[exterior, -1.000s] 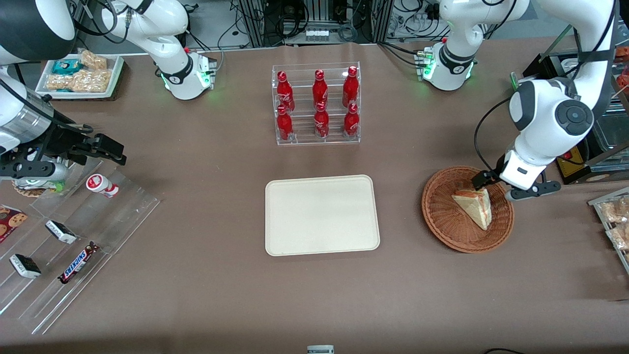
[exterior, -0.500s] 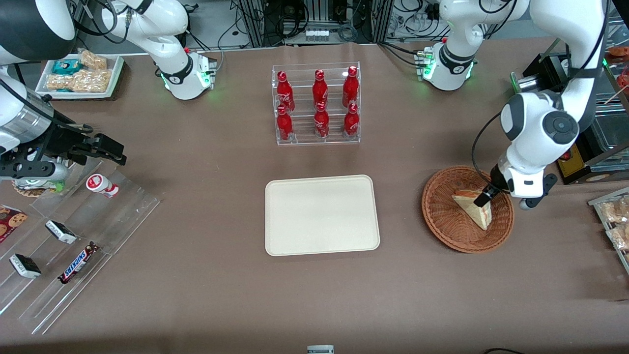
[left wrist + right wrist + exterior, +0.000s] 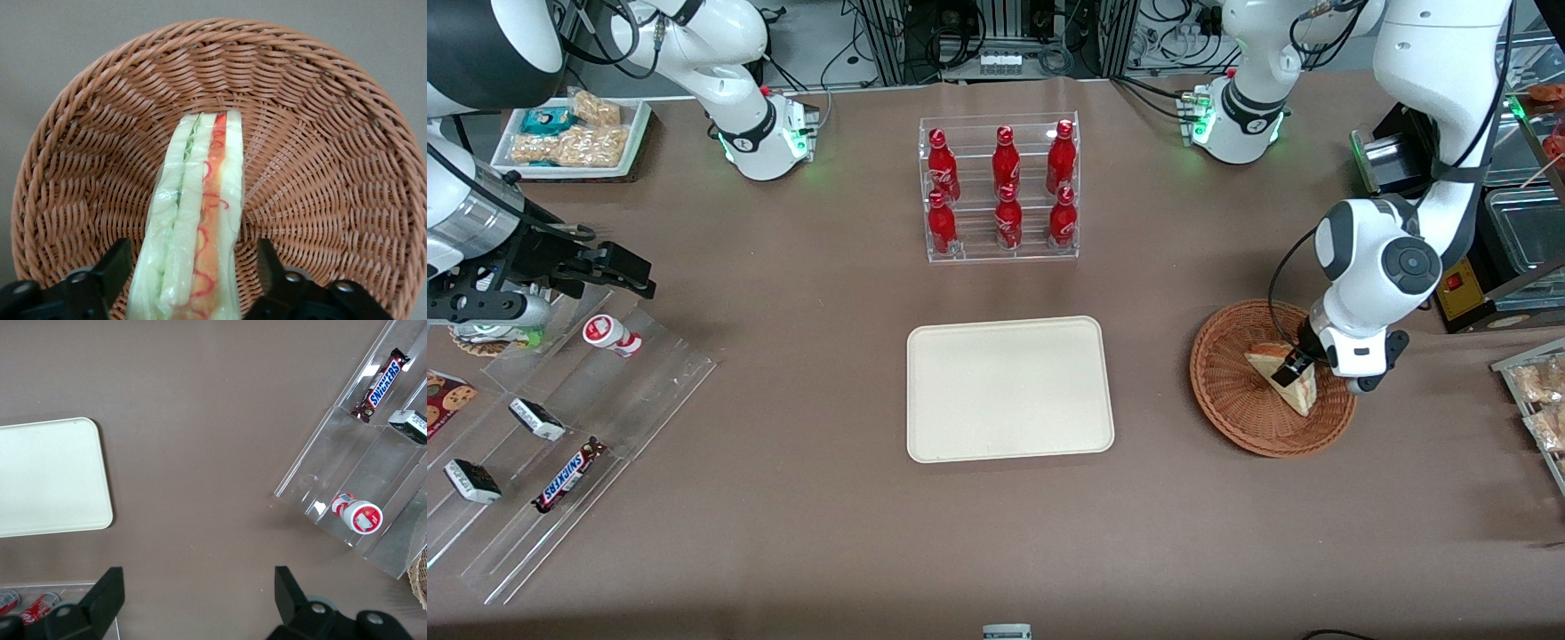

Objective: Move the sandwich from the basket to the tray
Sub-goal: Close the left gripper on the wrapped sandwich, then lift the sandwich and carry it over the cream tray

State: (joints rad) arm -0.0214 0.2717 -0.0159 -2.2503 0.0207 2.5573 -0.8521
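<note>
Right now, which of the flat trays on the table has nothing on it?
The cream tray at the table's middle, nearer the front camera than the bottle rack. The small white tray holds snacks. The pincer straddles the sandwich in the basket.

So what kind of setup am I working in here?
Probably a lab mock-up of a snack shop: red cola bottles in a clear acrylic rack, chocolate bars on clear stepped shelves, cabling at the table's edge. The gripper is open astride the triangular sandwich in the round wicker basket.
</note>
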